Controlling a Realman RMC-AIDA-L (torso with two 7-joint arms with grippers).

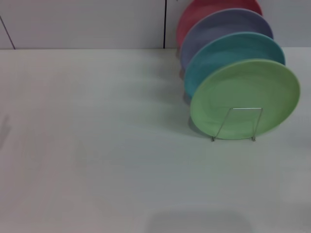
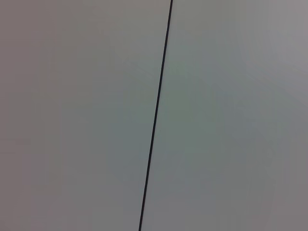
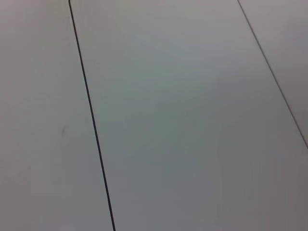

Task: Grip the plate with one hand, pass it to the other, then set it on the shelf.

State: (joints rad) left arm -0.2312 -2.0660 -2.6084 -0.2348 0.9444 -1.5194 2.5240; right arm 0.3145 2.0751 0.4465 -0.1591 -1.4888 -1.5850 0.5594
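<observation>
Light green plate [image 1: 245, 97]: stands on edge at the front of the wire shelf [image 1: 236, 124], on the right side of the white surface [image 1: 97, 145], its face toward the camera and the front wire loop crossing its lower part. Behind it, in one overlapping row: teal plate [image 1: 228, 51], lavender plate [image 1: 218, 26], red plate [image 1: 204, 12], all upright. Neither gripper appears in the head view; whether they are spread or pressed together cannot be told. Both wrist views show only pale panels [image 2: 231, 115] divided by dark seams [image 2: 156, 115].
</observation>
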